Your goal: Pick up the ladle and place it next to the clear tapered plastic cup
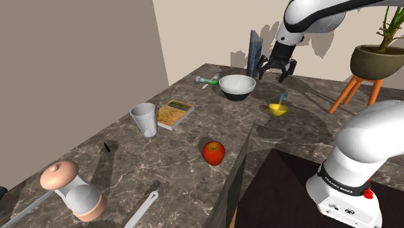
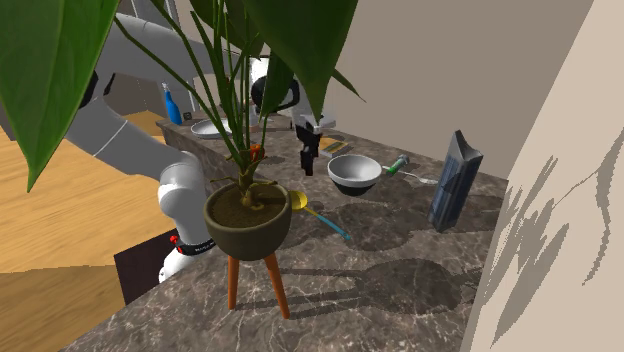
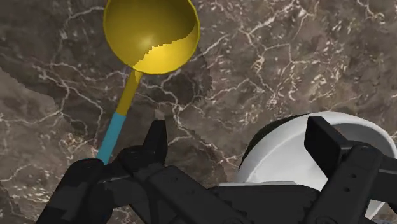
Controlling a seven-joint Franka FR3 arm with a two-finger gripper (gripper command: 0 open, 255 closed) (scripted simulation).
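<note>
Ladle (image 1: 278, 108), yellow in the scoop with a handle that turns blue toward its end, lies flat on the dark marbled worktop (image 1: 194, 170), just beside the white bowl (image 1: 237, 86) and well apart from the pale tapered cup (image 1: 144, 120). Nothing of the task looks done yet: the tool (image 1: 274, 72) hangs in the air above the stretch between bowl and ladle, its fingers spread wide and grasping nothing, so the descent, the grasp, the carry across the worktop and the setting down beside the cup are all left to do. The shoulder view gives the whole route, with a book (image 1: 175, 113) and a red apple (image 1: 213, 153) lying between ladle and cup. The wrist view gives what that one cannot: the ladle (image 3: 151, 35) seen from straight above, its handle running back toward one finger of the released tool (image 3: 238, 137), with the bowl's rim (image 3: 299, 143) under the other finger. The second exterior view looks past a potted plant (image 2: 247, 220) whose leaves cover much of the arm, yet it shows the ladle (image 2: 300, 200) resting close behind the pot.
</note>
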